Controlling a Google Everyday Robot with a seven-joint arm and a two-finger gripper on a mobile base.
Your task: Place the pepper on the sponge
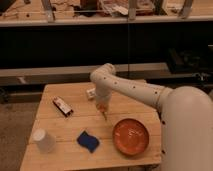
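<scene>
**Pepper held up over the table**

A big round orange plate sits on the wooden table, near the front right side. A white cup stands near the front left corner. I cannot see inside the cup.

The gripper points straight down over the middle of the table. Its fingers are closed tight on the pepper. The little orange pepper hangs from the tip of the gripper with its thin dark end pointing down. It is up in the air, just behind the plate's back left edge, and it does not touch the plate.

The sponge is dark blue and lies flat near the front of the table, between the cup and the plate. It is in front of the pepper and a bit to the left, apart from it.

The white arm comes in from the right, bends at a round joint, and then drops down to the gripper.

A black and red packet lies on the left part of the table.
</scene>
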